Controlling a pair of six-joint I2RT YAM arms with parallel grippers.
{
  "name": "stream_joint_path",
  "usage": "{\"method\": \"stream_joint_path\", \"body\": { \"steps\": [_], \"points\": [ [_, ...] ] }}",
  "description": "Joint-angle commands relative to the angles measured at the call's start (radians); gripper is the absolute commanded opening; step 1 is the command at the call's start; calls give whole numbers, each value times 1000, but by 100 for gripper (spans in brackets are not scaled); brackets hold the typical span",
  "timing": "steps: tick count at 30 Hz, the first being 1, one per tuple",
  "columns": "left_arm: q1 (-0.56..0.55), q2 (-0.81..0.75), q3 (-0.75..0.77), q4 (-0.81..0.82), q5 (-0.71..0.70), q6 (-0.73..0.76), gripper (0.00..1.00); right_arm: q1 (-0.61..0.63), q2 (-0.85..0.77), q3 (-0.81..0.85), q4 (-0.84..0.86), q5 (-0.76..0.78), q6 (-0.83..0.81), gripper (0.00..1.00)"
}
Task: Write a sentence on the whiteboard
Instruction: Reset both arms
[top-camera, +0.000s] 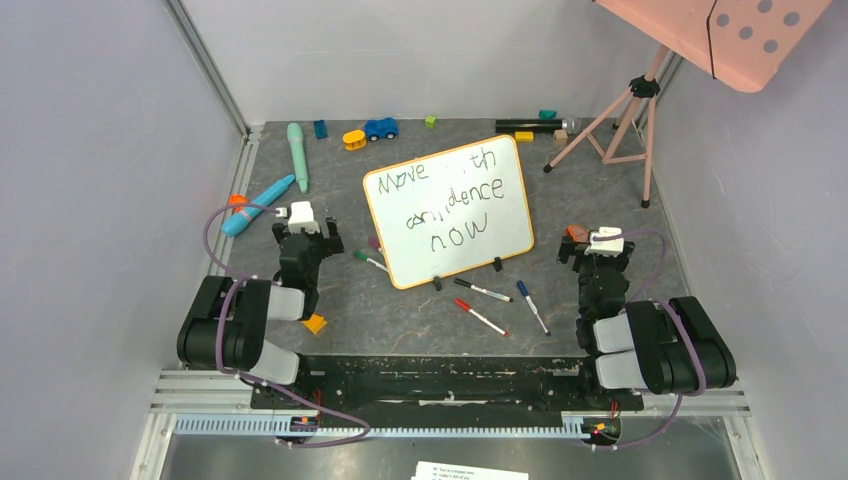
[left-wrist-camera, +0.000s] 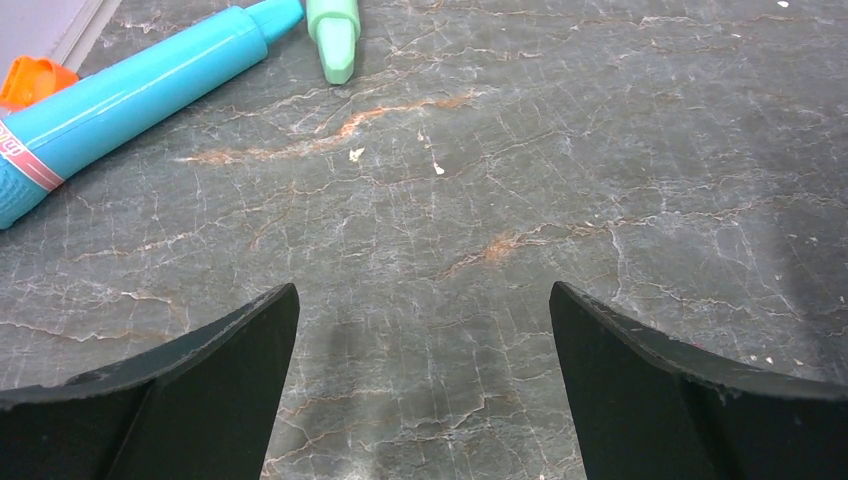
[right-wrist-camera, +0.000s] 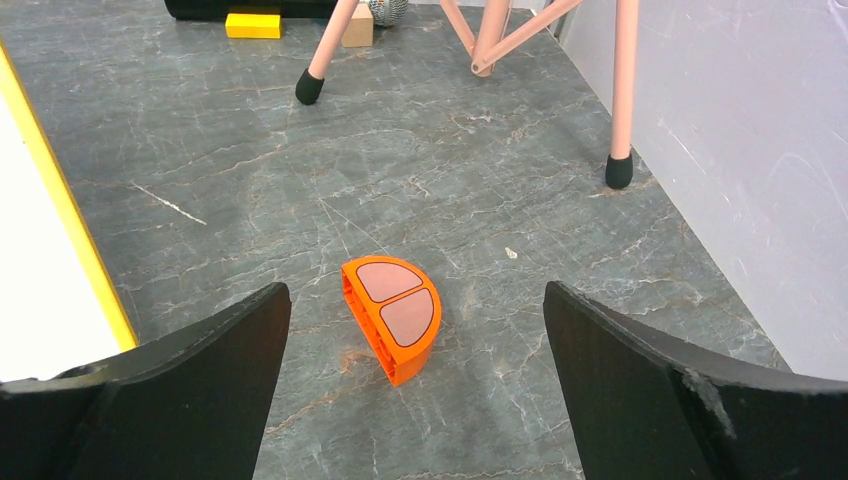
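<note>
The whiteboard (top-camera: 500, 232), white with a thin orange frame, lies tilted in the middle of the table on two small black feet. On it the sentence (top-camera: 450, 200) reads "Move with confidence now" in thin, wobbly dark lettering. My left gripper (top-camera: 303, 218) hovers left of the board, open over bare stone (left-wrist-camera: 420, 290). To the board's right my right gripper (top-camera: 598, 238) is also open and empty (right-wrist-camera: 416, 286). The whiteboard's edge (right-wrist-camera: 40, 270) shows at the left of the right wrist view.
Black (top-camera: 482, 290), red (top-camera: 480, 316) and blue (top-camera: 532, 306) markers lie in front of the board, a green one (top-camera: 370, 260) at its left corner. An orange half-round block (right-wrist-camera: 392, 312) lies ahead of my right fingers. A teal tube (left-wrist-camera: 130, 95), mint pen (top-camera: 297, 155), pink tripod (top-camera: 610, 120) and toys stand around.
</note>
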Motion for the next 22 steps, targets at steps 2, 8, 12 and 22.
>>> {"method": "stream_joint_path", "body": {
  "steps": [2, 8, 12, 22],
  "points": [
    [-14, -8, -19, 104, 4, 87, 100, -1, 2, -111, 65, 2, -8, 98],
    [-14, -6, -11, 90, -1, 84, 100, -1, 1, -110, 66, 1, -8, 98],
    [-14, -5, -5, 79, 0, 83, 100, -1, 2, -110, 66, 1, -8, 98],
    [-1, -5, 1, 65, 24, 78, 100, -1, 2, -111, 66, 1, -8, 98]
  ]
}}
